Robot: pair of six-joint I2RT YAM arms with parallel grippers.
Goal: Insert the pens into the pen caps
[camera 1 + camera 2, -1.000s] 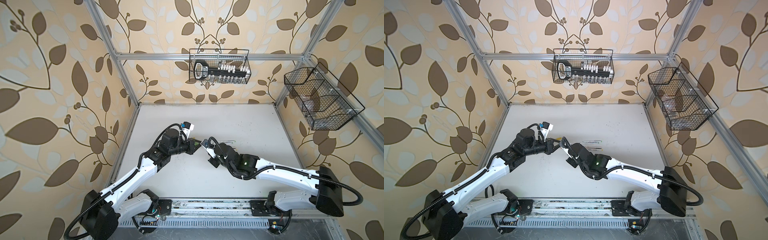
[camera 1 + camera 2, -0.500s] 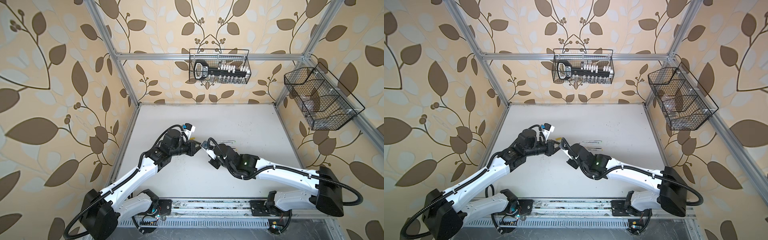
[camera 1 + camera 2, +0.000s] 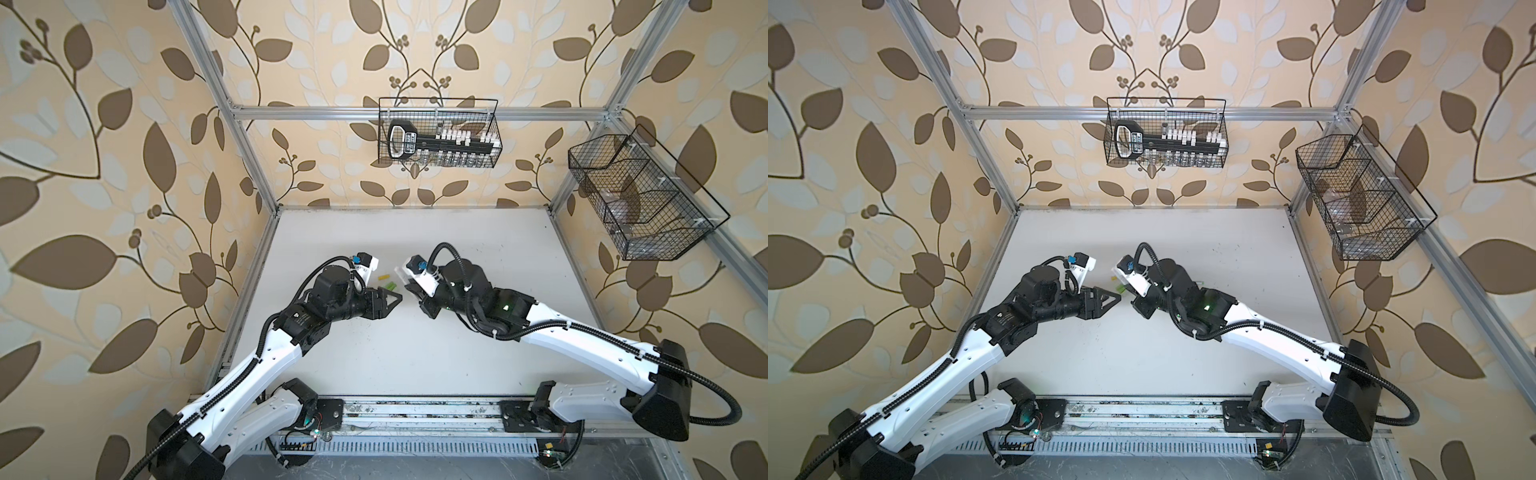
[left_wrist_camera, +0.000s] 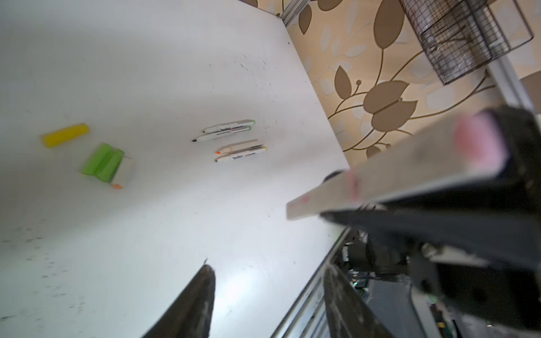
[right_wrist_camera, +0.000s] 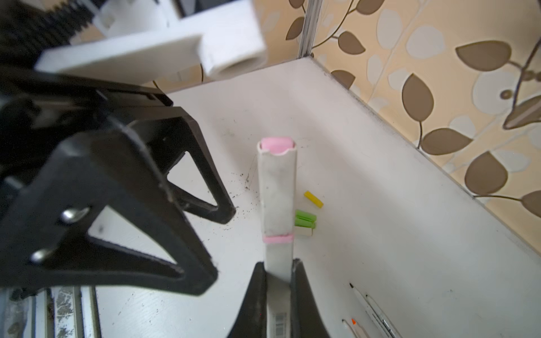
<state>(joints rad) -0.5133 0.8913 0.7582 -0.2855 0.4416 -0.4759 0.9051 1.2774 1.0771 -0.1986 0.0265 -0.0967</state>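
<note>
Your right pincer [image 5: 278, 264] clamps the pink-banded pen [image 5: 278, 253] above the surface [image 5: 380, 204]. Its cap [image 5: 276, 187] looks seated, though blur hides the joint. Your left pincer [image 4: 268, 267] stands wide beside it. A half-seated cap could drop among the loose caps [image 5: 306, 219] and pens [image 4: 238, 146].

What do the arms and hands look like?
The left arm and right arm have white shells, black joints and black ribbed cable hoses. Each wrist carries a white camera mount with a blue plug; a green light glows on the right arm. The left hand has black fingers with triangular cutouts; the right hand is black too.
</note>
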